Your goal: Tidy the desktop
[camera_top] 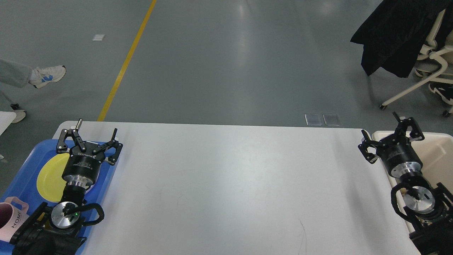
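the white tabletop (226, 184) lies between a blue tray (26, 166) holding a yellow plate (49, 177), under the left gripper (96, 131) with jaws spread, and a cream bin (437, 156), under the spread-jawed right gripper (380, 125).

White desktop (226, 184) under blue tray (21, 170)

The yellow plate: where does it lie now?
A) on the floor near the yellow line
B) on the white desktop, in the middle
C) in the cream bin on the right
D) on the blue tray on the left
D: the yellow plate lies on the blue tray at the left edge, partly hidden by the open left gripper.
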You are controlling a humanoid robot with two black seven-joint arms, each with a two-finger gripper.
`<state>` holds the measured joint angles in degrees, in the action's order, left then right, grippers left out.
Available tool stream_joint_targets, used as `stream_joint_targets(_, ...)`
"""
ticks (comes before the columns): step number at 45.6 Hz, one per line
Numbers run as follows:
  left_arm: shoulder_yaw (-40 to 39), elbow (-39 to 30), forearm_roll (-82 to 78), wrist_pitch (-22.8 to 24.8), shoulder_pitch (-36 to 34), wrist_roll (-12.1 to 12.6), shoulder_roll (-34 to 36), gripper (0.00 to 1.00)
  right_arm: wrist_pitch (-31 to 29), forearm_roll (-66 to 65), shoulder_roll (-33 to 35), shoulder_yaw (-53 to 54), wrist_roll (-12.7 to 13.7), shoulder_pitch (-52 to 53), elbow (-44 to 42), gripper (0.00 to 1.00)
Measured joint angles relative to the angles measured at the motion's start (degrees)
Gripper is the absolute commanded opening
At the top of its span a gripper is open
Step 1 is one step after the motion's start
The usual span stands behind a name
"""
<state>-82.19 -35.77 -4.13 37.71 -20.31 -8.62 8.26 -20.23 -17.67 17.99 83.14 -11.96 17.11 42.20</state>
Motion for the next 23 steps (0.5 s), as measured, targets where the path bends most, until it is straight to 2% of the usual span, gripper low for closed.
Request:
stream_joint_targets(3, 0.0, 0.0, 0.0, 0.0, 0.0, 0.0, 0.0, 0.96, -0.9, -0.1, 0.0, -1.9, -2.7, -1.4, 0.0, 1.00)
stream_joint_targets(7, 0.0, 0.0, 0.0, 0.0, 0.0, 0.0, 0.0, 0.96, -1.0, -0.1, 0.1, -3.8, -4.4, -2.2, -0.1, 1.00)
stream_joint_targets(23, 0.0, 0.0, 0.0, 0.0, -0.1, 0.0, 0.0, 0.96, -0.8, 0.1, -0.5, -4.1, -4.9, -1.7, 0.4, 1.00)
